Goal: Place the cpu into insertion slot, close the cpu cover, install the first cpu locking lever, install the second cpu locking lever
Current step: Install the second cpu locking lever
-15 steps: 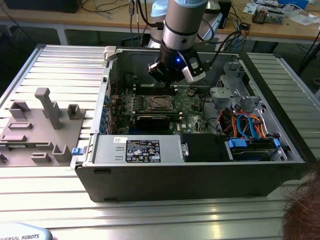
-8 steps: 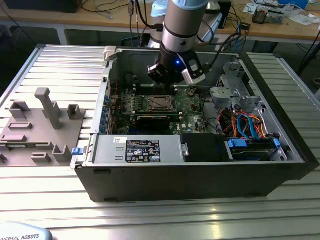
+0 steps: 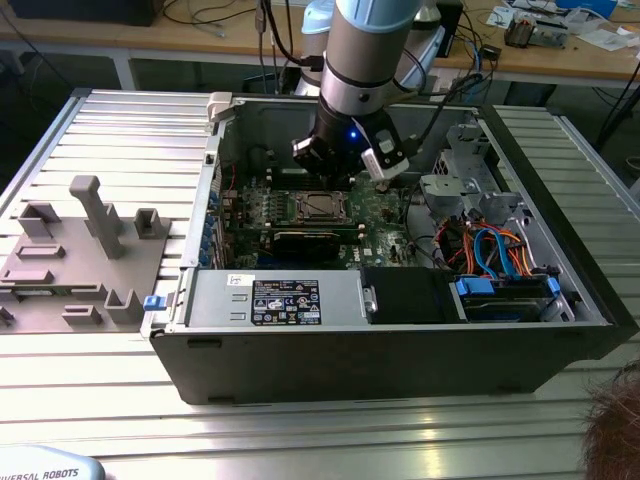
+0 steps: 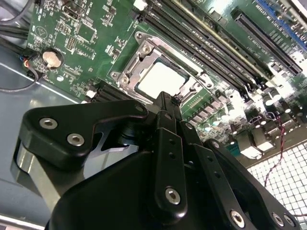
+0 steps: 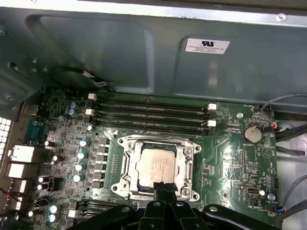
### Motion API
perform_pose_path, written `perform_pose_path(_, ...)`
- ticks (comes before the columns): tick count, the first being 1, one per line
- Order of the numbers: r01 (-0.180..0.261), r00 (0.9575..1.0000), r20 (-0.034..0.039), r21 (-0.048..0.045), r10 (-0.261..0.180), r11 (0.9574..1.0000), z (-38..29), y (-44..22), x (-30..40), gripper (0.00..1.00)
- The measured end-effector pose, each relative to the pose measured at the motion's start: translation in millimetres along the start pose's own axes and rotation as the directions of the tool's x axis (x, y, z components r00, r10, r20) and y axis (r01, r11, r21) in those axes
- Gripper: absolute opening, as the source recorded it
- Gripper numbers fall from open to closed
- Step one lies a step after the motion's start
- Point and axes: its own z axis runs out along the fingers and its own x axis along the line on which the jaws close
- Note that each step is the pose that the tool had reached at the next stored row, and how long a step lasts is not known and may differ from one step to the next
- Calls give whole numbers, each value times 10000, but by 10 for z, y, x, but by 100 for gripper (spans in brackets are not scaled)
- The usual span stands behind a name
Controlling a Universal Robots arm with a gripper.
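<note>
The gripper [image 5: 163, 188], narrowly closed and holding nothing, hovers just above the seated cpu [image 5: 154, 166].

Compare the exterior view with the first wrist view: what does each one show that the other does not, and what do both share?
Exterior view alone: the grey fixture on the table at that view's left, the blue cables, and the arm above the open case.

First wrist view alone: the round coin battery and the white label on the case wall.

Both: the green board, the cpu lying in its socket with the cpu cover down around it, and the gripper just by it.
</note>
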Motion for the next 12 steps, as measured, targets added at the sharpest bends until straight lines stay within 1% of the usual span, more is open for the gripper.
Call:
perform_pose_path(6, 0, 10000, 0, 1, 0, 10000, 9, -52, 4, 11)
perform_pose_path(12, 0, 10000, 0, 0, 0, 10000, 12, -89, 7, 11)
